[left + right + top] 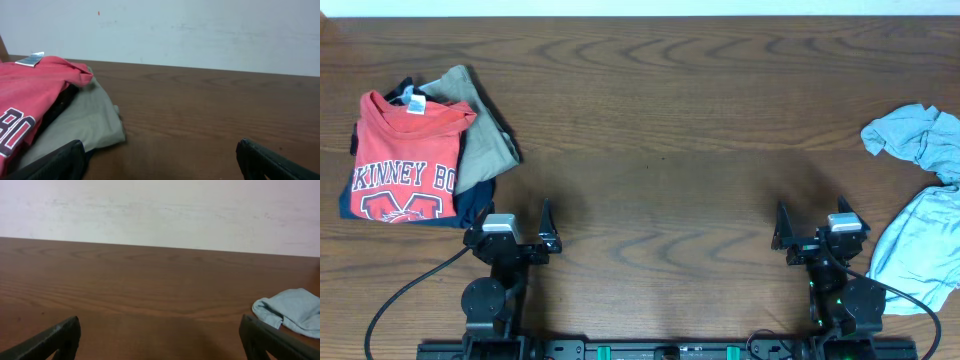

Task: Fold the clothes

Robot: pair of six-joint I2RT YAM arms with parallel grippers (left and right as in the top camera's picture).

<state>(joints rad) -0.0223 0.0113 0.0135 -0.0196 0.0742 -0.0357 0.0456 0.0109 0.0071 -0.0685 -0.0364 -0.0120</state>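
A folded coral-red T-shirt (405, 160) with white block lettering lies on top of a stack at the table's left; it also shows in the left wrist view (30, 95). A pale grey-blue shirt (925, 215) lies crumpled at the right edge; part of it shows in the right wrist view (292, 310). My left gripper (510, 232) is open and empty, just right of and nearer than the stack; its fingers frame bare wood (160, 160). My right gripper (812, 228) is open and empty, left of the grey-blue shirt; its fingers frame bare wood (160, 340).
Under the red T-shirt lie a folded olive-grey garment (480, 135) and a dark navy one (472, 205). The olive-grey garment also shows in the left wrist view (85, 120). A pale wall stands behind the wooden table (660, 120).
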